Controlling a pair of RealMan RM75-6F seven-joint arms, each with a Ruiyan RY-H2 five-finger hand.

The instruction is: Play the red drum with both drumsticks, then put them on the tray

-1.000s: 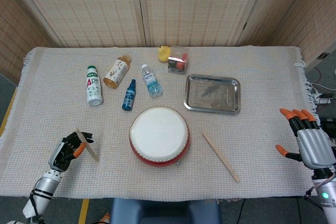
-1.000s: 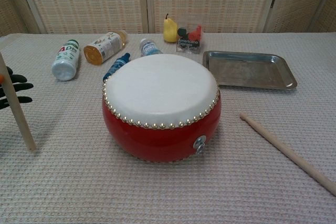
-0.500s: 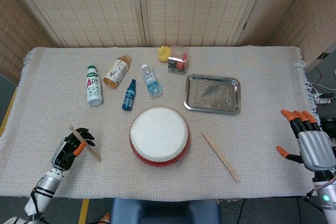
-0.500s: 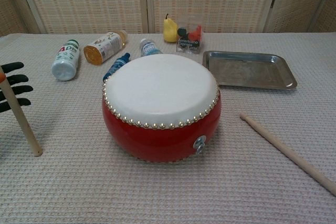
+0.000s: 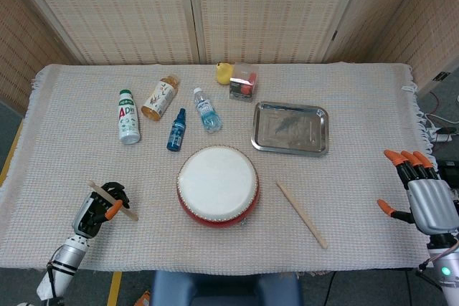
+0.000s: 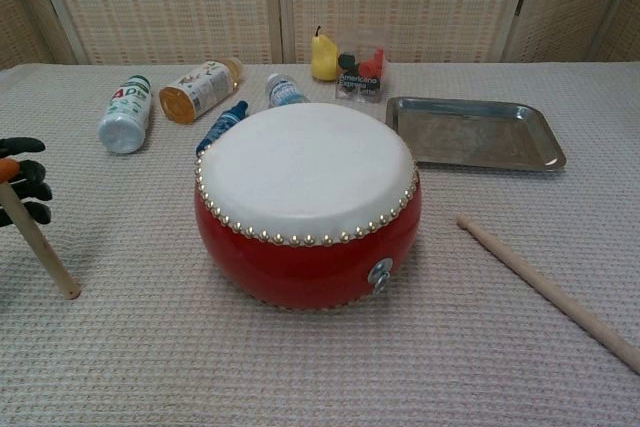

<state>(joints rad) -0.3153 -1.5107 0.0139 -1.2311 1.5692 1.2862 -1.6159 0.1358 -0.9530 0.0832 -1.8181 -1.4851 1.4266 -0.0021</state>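
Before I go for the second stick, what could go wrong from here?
1. The left hand holds its stick with its tip apparently on the cloth; lifting carelessly could shift the grip.
2. The other stick lies flat near the table's front edge, the open right hand off to its side; a nudge might roll it off.
3. The drum sits close to that stick, so a wide reach may bump it.
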